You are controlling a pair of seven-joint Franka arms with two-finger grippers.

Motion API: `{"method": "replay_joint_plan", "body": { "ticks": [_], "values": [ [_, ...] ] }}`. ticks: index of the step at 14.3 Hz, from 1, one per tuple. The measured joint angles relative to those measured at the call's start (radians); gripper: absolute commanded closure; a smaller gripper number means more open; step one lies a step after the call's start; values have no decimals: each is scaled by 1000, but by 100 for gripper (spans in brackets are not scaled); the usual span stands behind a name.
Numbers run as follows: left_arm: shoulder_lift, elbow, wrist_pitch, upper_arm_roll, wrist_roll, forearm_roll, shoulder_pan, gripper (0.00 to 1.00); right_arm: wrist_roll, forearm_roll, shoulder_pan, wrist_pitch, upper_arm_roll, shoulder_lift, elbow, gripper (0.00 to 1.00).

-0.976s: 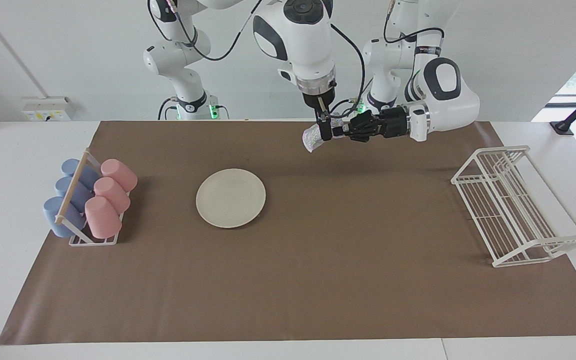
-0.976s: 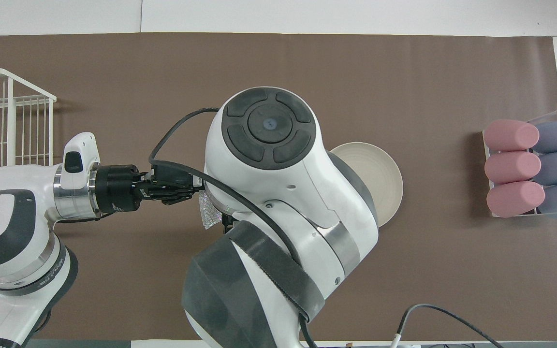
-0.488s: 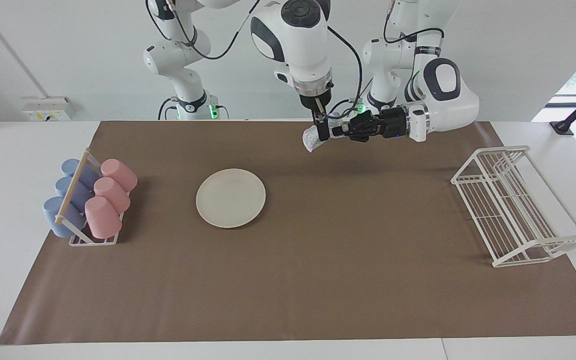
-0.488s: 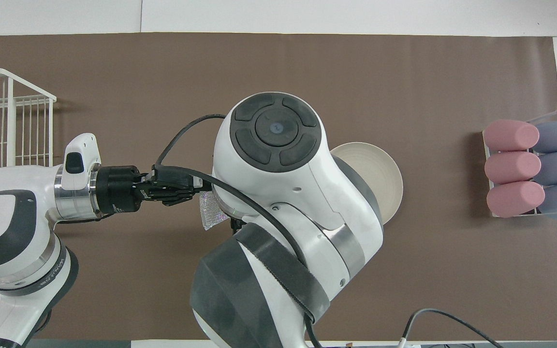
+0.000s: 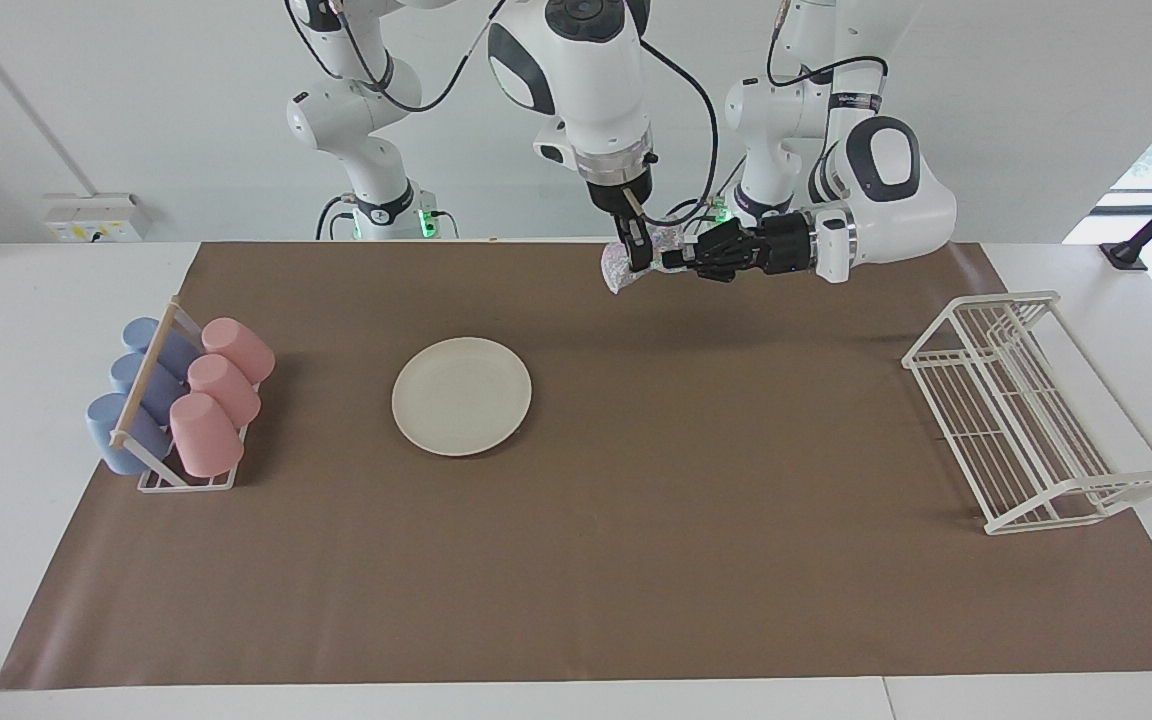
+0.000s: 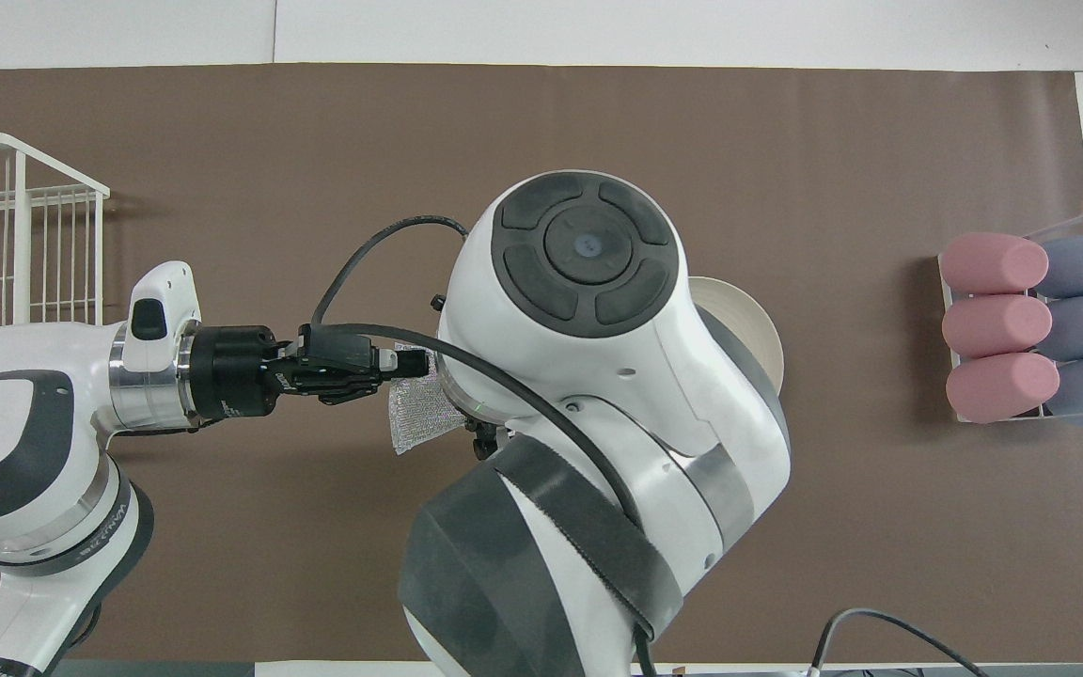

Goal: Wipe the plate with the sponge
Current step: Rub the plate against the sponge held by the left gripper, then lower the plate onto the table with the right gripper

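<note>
Facing view: your sponge (image 5: pixel 620 268) hangs in the air over the mat's edge nearest the robots, well apart from the plate (image 5: pixel 462 396), which lies flat farther from the robots and toward the right arm's end of the table. The left gripper (image 5: pixel 671 261) reaches in level, clamped tight on the sponge. The right gripper (image 5: pixel 633 248) points straight down onto the same wad; whether its fingers have gripped it you cannot tell.

Overhead view: the sponge (image 6: pixel 419 410) shows just off the left gripper's (image 6: pixel 410 367) tip, drooping lengthwise toward the robots. The right arm's wrist hides its own gripper and half the plate (image 6: pixel 756 331). Judging by this, the right arm is nearer the plate.
</note>
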Motion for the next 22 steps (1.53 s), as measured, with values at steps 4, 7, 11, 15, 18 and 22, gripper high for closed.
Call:
{"method": "replay_joint_plan", "body": {
  "ticks": [4, 7, 11, 15, 18, 22],
  "values": [
    [0, 0, -2, -3, 0, 0, -2, 0, 0, 0, -7, 6, 0, -6, -3, 100],
    [0, 0, -2, 0, -4, 0, -1, 0, -1, 0, -15, 5, 0, -11, -11, 100],
    [0, 0, -1, 0, -8, 0, -1, 0, -175, -1, -76, 5, -1, -27, -58, 100],
    [0, 0, -1, 1, -14, 0, -1, 0, -730, -6, -218, 48, -4, -84, -230, 100],
    [0, 0, 0, 1, -17, 0, -1, 0, -1114, -7, -313, 226, -5, -149, -447, 100],
    [0, 0, 15, 7, -27, 1, -1, 0, -1254, -6, -322, 369, 2, -187, -653, 100]
  ]
}}
